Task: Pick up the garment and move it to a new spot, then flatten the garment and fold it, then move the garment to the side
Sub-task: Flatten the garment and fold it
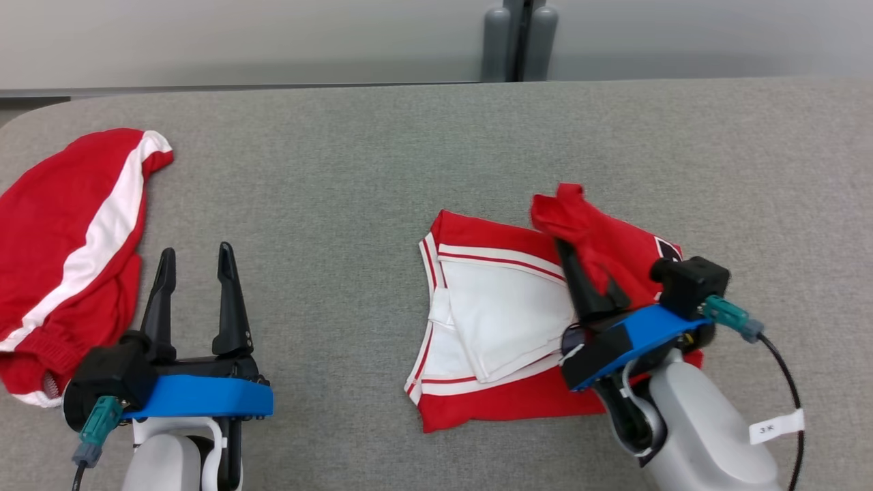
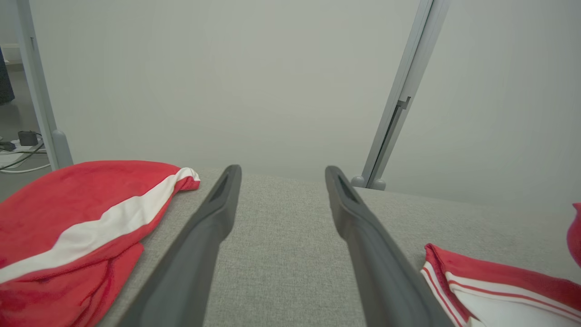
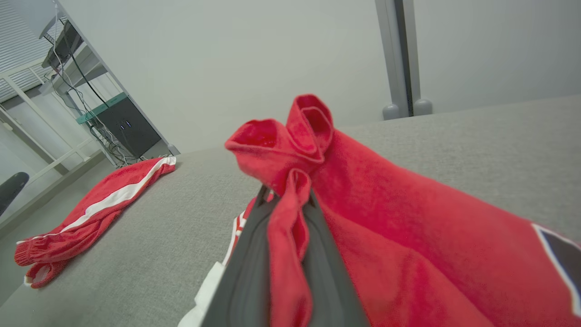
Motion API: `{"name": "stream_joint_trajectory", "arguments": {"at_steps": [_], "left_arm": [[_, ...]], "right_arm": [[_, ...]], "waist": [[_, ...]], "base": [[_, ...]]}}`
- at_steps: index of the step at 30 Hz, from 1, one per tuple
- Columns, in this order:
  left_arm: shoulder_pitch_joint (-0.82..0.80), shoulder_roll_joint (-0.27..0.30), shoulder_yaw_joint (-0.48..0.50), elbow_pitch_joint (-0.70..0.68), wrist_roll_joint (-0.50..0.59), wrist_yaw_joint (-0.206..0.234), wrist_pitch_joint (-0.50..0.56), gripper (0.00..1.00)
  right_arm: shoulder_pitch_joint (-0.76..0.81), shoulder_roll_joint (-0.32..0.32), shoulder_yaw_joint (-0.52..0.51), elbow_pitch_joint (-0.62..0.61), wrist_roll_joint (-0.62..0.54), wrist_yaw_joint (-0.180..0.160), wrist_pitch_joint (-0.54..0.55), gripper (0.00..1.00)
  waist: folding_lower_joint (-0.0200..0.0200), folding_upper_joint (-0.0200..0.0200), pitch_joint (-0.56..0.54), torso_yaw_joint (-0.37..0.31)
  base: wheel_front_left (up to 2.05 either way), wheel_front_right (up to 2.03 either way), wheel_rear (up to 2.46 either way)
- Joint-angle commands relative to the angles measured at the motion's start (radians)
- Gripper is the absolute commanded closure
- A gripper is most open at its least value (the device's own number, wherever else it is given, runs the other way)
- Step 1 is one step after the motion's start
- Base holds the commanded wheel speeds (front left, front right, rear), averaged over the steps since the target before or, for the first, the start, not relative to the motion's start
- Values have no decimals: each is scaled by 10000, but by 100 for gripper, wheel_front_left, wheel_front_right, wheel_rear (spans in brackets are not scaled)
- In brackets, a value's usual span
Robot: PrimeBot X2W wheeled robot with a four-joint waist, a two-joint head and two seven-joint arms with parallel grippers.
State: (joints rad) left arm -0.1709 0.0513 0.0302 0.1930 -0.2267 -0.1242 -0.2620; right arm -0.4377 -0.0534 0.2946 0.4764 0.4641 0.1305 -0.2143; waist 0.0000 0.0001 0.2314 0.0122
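Red garment [image 1: 498, 307]: red fabric with a white panel and striped trim, partly folded, right of centre on the grey tabletop [image 1: 327, 177]; one red corner is raised.
Right gripper [image 1: 576, 269]: closed, pinching the raised corner.
Left gripper [image 1: 194, 256]: fingers spread, empty.
Second garment [image 1: 75, 232]: red with a white stripe, at the tabletop's left edge.

The folded red-and-white fabric garment [image 1: 477, 402] is red outside, with a white inner panel bordered by thin red and white stripes (plus a dark patch edged in white). The crumpled red cloth garment [image 1: 48, 232] bears one broad white band. The grey woven tabletop [image 1: 341, 170] is finely flecked. The left gripper [image 1: 196, 251] and right gripper [image 1: 569, 256] have black fingers on blue mounts.
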Motion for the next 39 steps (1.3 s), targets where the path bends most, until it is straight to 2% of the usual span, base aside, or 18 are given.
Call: {"name": "stream_joint_trajectory", "arguments": {"at_steps": [1,10,11,12,16,21,29,39], "left_arm": [[-136,-12,-89,47,-39,-3,-42,0],[-342,-14,-347,173,-206,67,-42,0],[-380,-14,-366,175,-211,90,-43,0],[-400,-14,-400,178,-239,97,-42,0],[-364,-15,-482,160,-328,157,-42,0],[-193,-14,-545,178,-362,182,-43,0],[62,-12,-441,157,-202,212,-42,0],[324,-11,-489,220,48,211,-44,0]], "right_arm": [[-191,39,397,47,370,5,-110,100],[-900,20,1830,783,1636,5,-416,100],[-980,23,1954,866,1729,5,-429,73],[-1027,16,2067,980,1787,5,-448,0],[-1134,15,2401,1111,1960,5,-502,0],[-964,16,2210,601,1383,5,-515,0],[270,-224,-293,-1545,-1021,5,-510,0],[2417,-283,-3015,-3155,-2296,5,-512,0]], "waist": [[0,-1,46,131],[0,-1,158,481],[0,-1,168,499],[0,-1,176,512],[0,-1,141,450],[0,-1,-44,160],[0,-1,-504,-439],[0,-1,-780,-724]], "base": [[0,0,0],[0,0,0],[0,0,0],[0,0,0],[0,0,0],[0,0,0],[0,0,0],[0,0,0]]}}
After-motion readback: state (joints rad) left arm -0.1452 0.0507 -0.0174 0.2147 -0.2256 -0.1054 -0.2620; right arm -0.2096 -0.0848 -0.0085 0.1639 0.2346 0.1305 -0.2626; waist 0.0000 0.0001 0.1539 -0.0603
